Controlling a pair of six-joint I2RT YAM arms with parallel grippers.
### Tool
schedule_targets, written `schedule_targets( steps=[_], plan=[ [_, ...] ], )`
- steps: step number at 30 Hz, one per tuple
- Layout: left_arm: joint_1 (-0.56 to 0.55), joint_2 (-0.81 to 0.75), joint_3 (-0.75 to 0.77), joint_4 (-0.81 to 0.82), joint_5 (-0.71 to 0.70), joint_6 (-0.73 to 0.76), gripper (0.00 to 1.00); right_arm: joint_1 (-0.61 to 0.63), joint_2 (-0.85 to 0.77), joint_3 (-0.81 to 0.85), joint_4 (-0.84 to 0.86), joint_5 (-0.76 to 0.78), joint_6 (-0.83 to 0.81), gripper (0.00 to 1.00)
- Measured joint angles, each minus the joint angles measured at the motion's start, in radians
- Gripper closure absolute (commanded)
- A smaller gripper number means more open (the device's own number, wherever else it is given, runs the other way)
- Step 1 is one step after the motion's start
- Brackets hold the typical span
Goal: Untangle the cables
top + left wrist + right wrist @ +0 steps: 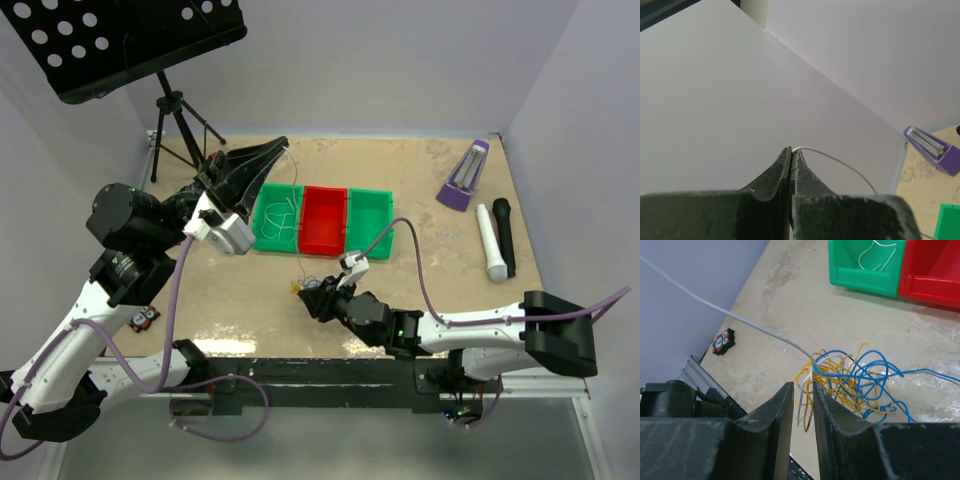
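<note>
L gripper (791, 150): raised twd the desk's (420, 180) far-left corner, jaws together, clamped on white cable (840, 161). R gripper (802, 387): low, nr middle of near edge, jaws a narrow slit apart, with white and yellow strands in the slit (not visibly pinched). Cable tangle (855, 380), blue/yellow/white, hangs above desk just beyond R fingertips. More white cable in left green bin (860, 277).
</note>
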Motion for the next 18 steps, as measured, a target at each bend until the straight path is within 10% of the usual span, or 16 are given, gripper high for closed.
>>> schedule_targets(
  steps=[18],
  plan=[
    [0.000,-0.002,0.000,0.001,0.001,0.000,1.00,0.000,-0.052,-0.034,0.019,-0.037,0.015,0.51]
  ],
)
